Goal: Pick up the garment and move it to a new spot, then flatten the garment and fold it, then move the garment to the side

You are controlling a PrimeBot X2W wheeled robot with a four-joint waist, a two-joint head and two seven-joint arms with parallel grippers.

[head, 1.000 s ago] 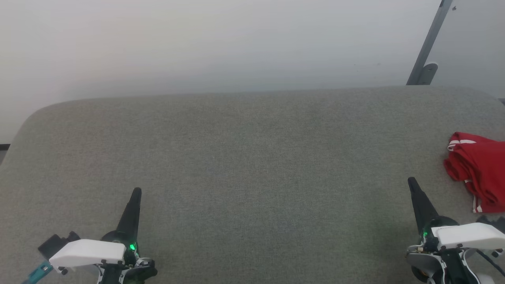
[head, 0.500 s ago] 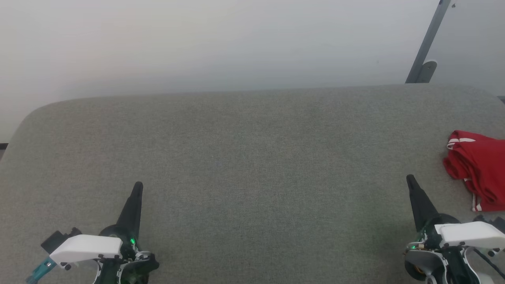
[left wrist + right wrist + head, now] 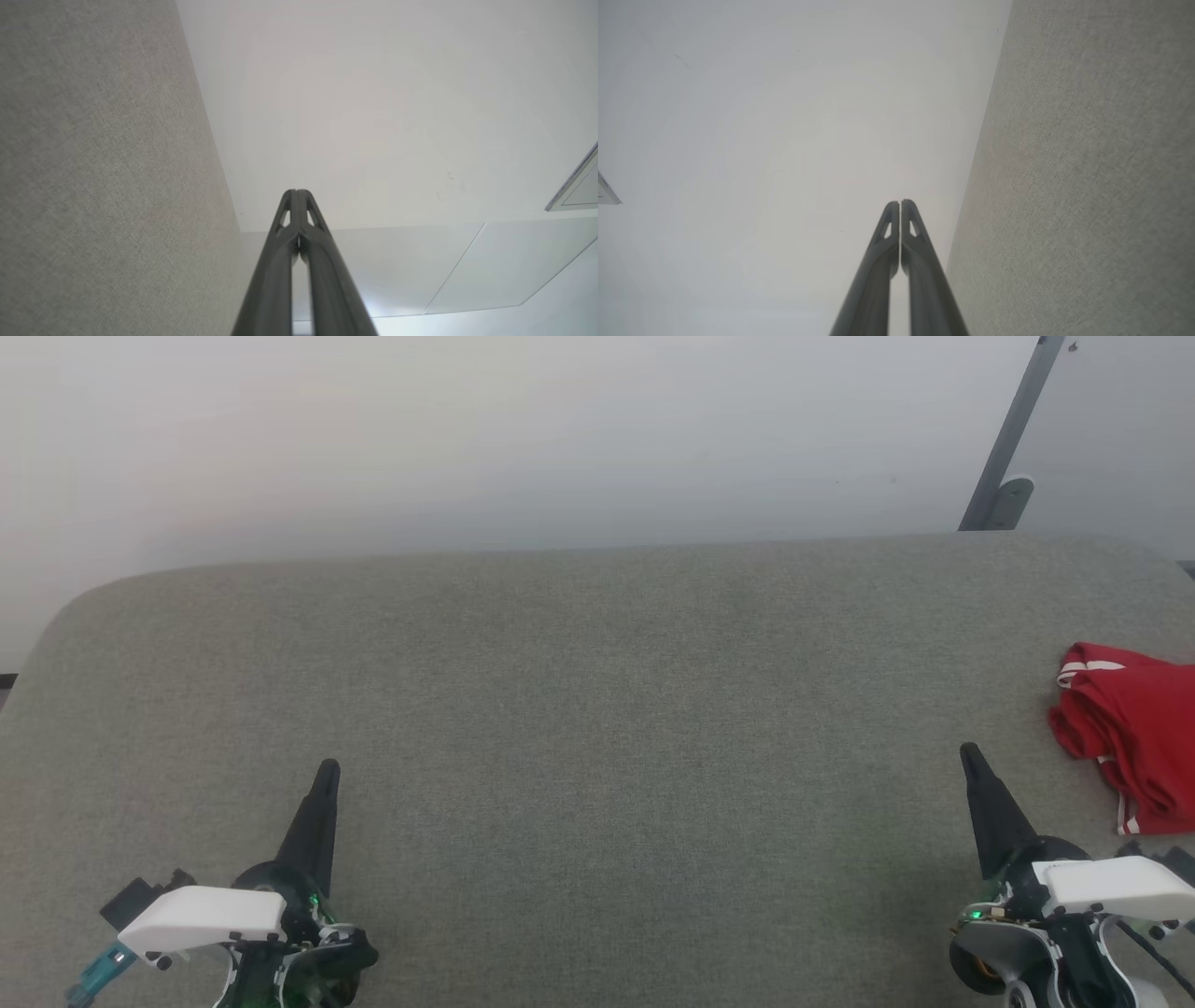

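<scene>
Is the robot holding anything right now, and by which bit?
Nothing is held. The left fingers and right fingers are shut and empty; the garment lies on the grey surface, apart from them.

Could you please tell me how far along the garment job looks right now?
Done: apparently everything; the garment lies folded at the right edge of the grey surface. In hand: nothing; the left gripper and right gripper have jaws shut, empty, apart from it. Left: apparently nothing.

Bare lab-like test space, grey fabric-covered table (image 3: 597, 653), blank white wall (image 3: 467, 429), slanted grey metal post (image 3: 1015, 429)
</scene>
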